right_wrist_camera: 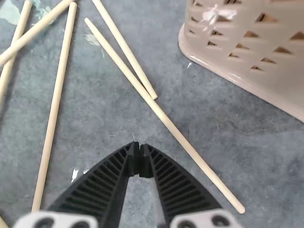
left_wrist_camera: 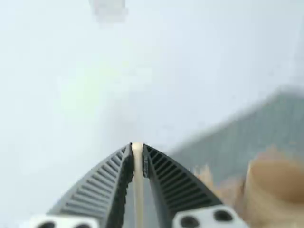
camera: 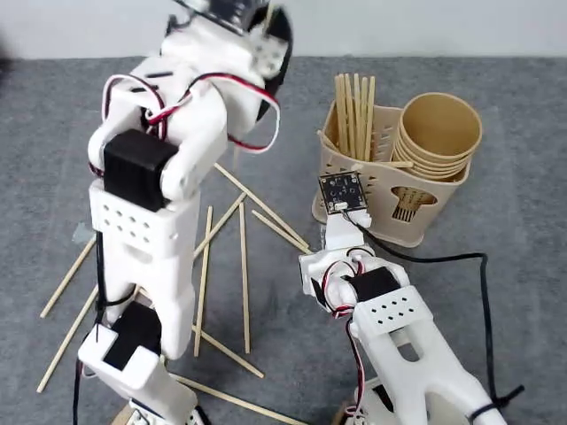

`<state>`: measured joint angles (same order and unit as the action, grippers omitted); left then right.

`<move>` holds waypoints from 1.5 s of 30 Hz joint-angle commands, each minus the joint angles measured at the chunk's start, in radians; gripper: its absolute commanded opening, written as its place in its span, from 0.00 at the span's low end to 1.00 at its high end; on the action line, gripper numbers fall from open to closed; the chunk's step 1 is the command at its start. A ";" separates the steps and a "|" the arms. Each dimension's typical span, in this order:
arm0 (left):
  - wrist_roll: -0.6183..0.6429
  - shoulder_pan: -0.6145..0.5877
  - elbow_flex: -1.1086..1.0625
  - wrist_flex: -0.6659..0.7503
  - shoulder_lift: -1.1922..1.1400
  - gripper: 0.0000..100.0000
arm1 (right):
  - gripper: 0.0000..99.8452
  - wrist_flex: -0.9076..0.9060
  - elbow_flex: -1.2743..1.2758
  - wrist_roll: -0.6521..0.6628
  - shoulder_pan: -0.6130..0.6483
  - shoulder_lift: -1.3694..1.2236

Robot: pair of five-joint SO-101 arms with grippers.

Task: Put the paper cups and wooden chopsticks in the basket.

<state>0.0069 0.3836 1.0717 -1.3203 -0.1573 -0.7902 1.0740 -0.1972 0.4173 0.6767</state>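
My left gripper (left_wrist_camera: 137, 149) is raised high above the table (camera: 261, 22) and is shut on a wooden chopstick (left_wrist_camera: 137, 190) that runs between its fingers. The beige basket (camera: 425, 212) stands at the back right and holds stacked paper cups (camera: 438, 133) and several upright chopsticks (camera: 354, 111). My right gripper (right_wrist_camera: 138, 152) hangs low over the grey mat just in front of the basket (right_wrist_camera: 237, 47), shut with nothing in it. A long chopstick (right_wrist_camera: 161, 114) lies right beside its tips, and another (right_wrist_camera: 126, 47) lies a little farther off.
Several loose chopsticks (camera: 244, 274) lie scattered on the grey mat between and to the left of the arms, some near the left edge (camera: 66, 279). A black cable (camera: 461, 258) runs across the mat in front of the basket.
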 commanded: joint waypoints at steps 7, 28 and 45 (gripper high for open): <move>0.175 0.104 -0.035 0.361 0.054 0.01 | 0.01 0.016 -0.006 -0.005 -0.005 0.025; 0.166 0.127 -0.323 0.359 0.066 0.13 | 0.01 0.016 -0.006 -0.003 -0.005 0.025; -0.103 -0.262 -0.122 -0.270 0.054 0.13 | 0.01 0.016 -0.006 -0.003 -0.005 0.025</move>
<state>-0.0238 0.1933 0.9106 -1.5014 -0.1481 -0.7902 1.0740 -0.1972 0.4173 0.6767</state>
